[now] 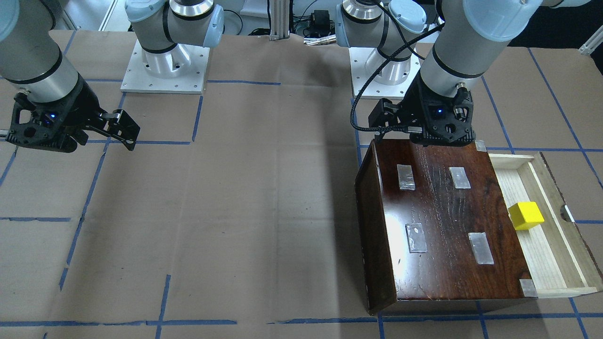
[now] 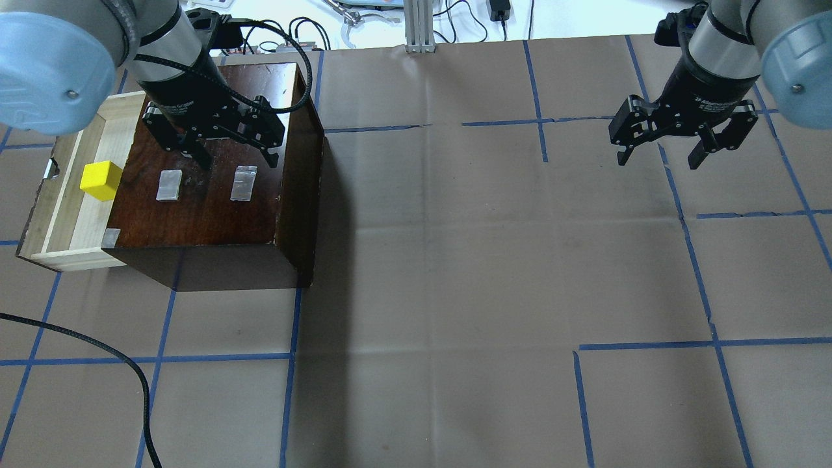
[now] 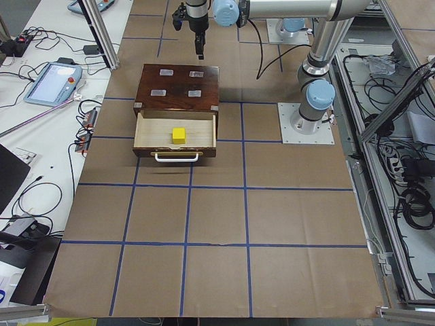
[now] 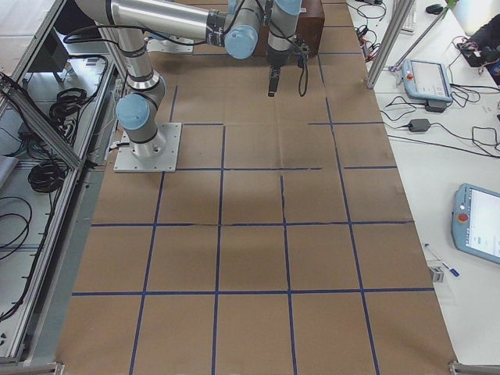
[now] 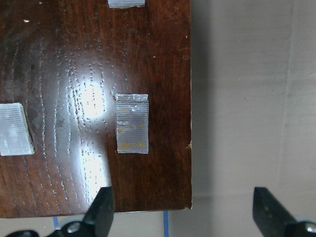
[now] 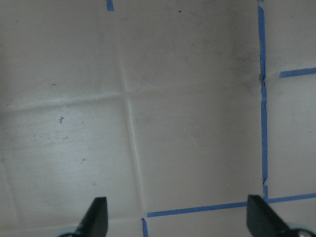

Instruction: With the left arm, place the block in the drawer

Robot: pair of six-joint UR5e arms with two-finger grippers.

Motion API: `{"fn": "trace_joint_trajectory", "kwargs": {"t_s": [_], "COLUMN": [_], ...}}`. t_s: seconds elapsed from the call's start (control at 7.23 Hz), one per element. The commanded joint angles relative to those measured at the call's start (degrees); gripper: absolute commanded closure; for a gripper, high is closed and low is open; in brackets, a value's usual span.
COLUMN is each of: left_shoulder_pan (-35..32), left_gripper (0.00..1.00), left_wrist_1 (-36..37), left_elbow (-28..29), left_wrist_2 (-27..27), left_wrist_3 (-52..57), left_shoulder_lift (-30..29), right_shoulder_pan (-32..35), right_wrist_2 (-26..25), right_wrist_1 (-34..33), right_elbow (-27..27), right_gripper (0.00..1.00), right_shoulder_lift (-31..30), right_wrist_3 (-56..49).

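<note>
**Yellow block resting in the open drawer, both grippers empty**

Seen from overhead, a glossy dark-brown wooden box (image 2: 214, 214) sits in the upper left of the frame on a table (image 2: 455, 260) covered in brown paper. Blue tape lines (image 2: 650, 344) mark the paper into a grid. The drawer (image 2: 75, 221), a shallow tray of pale wood, stands open and sticks out from the box toward the left edge of the frame.

The small yellow block (image 2: 101, 181) lies on the drawer floor, just beside the box's front edge and about midway along the drawer. Nothing is touching it.

The left arm (image 2: 162, 45) comes in from the top left corner. Its black left gripper (image 2: 237, 159) hangs over the box's top, just above two of the clear tape patches (image 2: 244, 183) stuck there. Its jaws are spread wide with nothing between them. The left wrist camera shows the two fingertips (image 5: 101, 212) far apart at the bottom of the frame, over a corner of the box's top and the paper beside it.

The right gripper (image 2: 658, 159) is in the upper right of the overhead frame, well apart from the box and over bare paper. Its jaws are also spread and hold nothing.
</note>
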Motion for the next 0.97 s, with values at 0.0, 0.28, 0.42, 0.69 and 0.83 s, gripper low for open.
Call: {"fn": "trace_joint_trajectory", "kwargs": {"t_s": [0.0,0.28,0.42,0.69,0.83], "left_shoulder_pan": [0.0,0.0,0.0,0.0,0.0], "left_gripper": [0.01,0.01,0.01,0.01,0.01], "left_wrist_1": [0.3,0.5,0.5,0.6,0.6], "left_elbow": [0.0,-0.1,-0.1,0.1,0.0], "left_wrist_2": [0.1,-0.1,-0.3,-0.2,-0.1], "left_wrist_3": [0.1,-0.2,-0.3,-0.3,-0.3], "left_shoulder_lift": [0.2,-0.1,-0.2,-0.5,-0.4], "right_shoulder_pan": [0.0,0.0,0.0,0.0,0.0], "right_wrist_2": [0.0,0.0,0.0,0.0,0.0], "right_wrist_1": [0.0,0.0,0.0,0.0,0.0], "right_elbow": [0.0,0.0,0.0,0.0,0.0], "right_gripper": [0.0,0.0,0.0,0.0,0.0], "right_shoulder_lift": [0.0,0.0,0.0,0.0,0.0], "right_wrist_3": [0.0,0.0,0.0,0.0,0.0]}}
